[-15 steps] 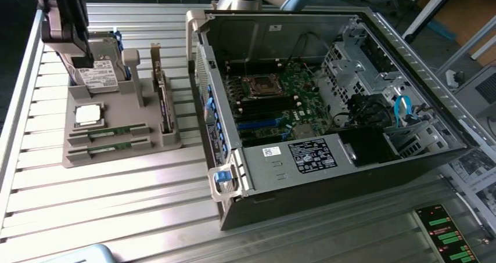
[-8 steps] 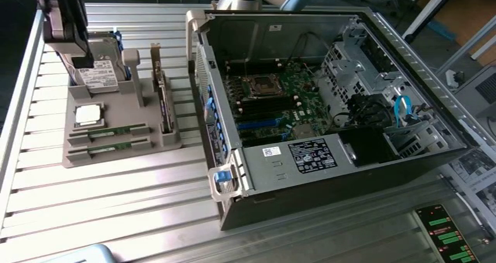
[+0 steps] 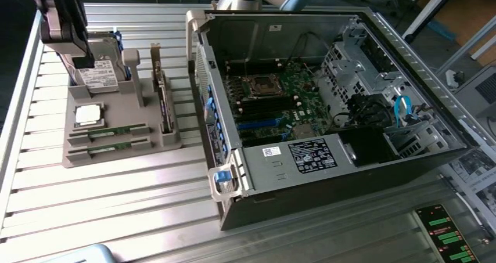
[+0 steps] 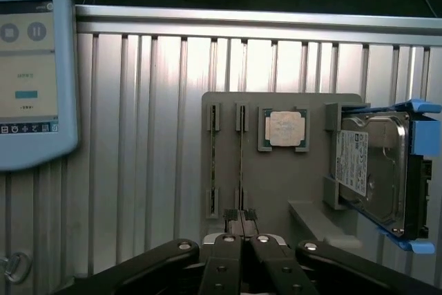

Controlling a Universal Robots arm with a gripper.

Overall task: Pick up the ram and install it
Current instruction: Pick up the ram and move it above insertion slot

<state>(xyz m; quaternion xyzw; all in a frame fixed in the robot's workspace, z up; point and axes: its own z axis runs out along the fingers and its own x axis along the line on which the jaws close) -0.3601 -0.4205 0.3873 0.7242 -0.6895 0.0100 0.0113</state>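
Wrist view: the pincer [image 4: 242,220] has its two fingers pressed together with nothing between them. The tips line up with one end of a ram stick [image 4: 241,164], and I cannot tell whether they touch it. That stick stands on edge in a slot of a grey holder [image 4: 276,188]. A second ram stick [image 4: 213,164] sits in the slot just beside it, parallel. On the other side of the first stick a square silver processor chip [image 4: 284,129] lies flat in its own recess. Past the chip a hard drive [image 4: 373,164] with blue side rails leans tilted in a bracket. The holder rests on a ribbed metal counter [image 4: 138,136]. A pale blue control tablet [image 4: 27,74] lies well apart from the holder.

In the exterior view the dark pincer hangs over the far end of the holder, in front of the hard drive. Both ram sticks are in their slots at the near end. An expansion card [image 3: 161,100] stands upright on the side of the holder toward the exterior view's right. Near the holder on that side an open computer case [image 3: 310,187] lies on its side, with the motherboard [image 3: 287,100] facing up.
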